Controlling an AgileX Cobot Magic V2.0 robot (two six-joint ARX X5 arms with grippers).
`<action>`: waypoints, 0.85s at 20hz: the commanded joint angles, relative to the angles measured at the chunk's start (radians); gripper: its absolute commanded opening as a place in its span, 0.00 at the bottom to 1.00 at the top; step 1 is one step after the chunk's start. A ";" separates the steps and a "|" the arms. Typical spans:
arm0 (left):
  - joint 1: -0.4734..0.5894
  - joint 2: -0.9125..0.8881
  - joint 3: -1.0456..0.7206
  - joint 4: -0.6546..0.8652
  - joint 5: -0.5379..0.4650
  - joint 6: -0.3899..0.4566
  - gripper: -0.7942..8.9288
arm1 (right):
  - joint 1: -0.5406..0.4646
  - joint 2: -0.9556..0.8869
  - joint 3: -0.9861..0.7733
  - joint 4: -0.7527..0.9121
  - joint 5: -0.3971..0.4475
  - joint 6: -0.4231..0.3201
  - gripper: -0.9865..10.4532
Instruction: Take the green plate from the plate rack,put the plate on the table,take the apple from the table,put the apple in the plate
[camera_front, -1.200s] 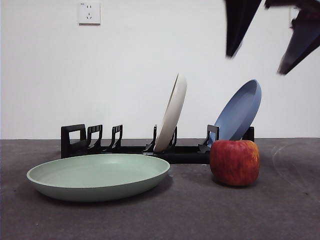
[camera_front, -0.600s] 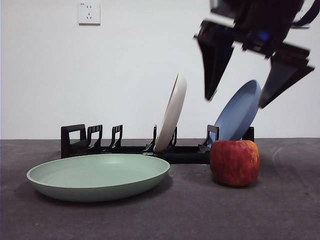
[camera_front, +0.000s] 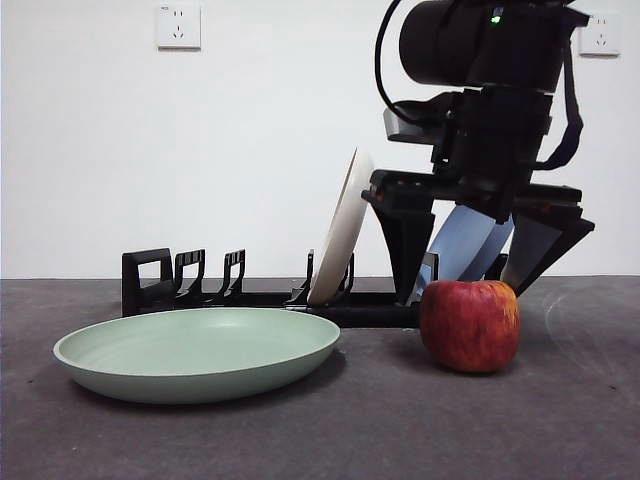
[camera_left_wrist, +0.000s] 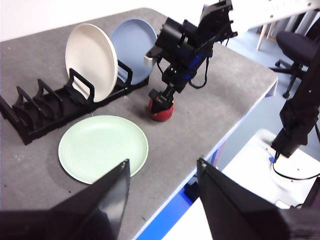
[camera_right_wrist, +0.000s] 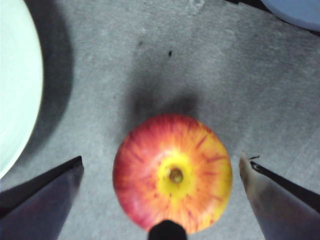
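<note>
While the apple (camera_front: 469, 325) sits upright on the table (camera_front: 400, 430), the right gripper (camera_front: 478, 285) hangs directly over it, its 2 jaws spread wide with 1 on either side and neither touching the fruit. Beside the apple, well clear of it, the green plate (camera_front: 196, 352) lies flat on the table. Behind the apple stands the plate rack (camera_front: 250, 290), holding a cream-white plate (camera_front: 343, 228) and what looks like a blue plate (camera_front: 465, 245), mostly hidden by the gripper. Far back from the apple, the left gripper (camera_left_wrist: 162, 175) hovers high, jaws apart.
</note>
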 joint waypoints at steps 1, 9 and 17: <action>-0.019 -0.029 -0.001 0.000 -0.003 -0.037 0.31 | 0.000 0.010 -0.009 0.003 0.015 0.012 0.62; -0.074 -0.045 -0.001 0.000 -0.003 -0.061 0.31 | -0.001 0.009 -0.006 -0.026 0.019 0.011 0.11; -0.100 -0.043 -0.001 0.000 -0.073 -0.063 0.31 | 0.022 0.008 0.320 -0.185 -0.196 0.011 0.11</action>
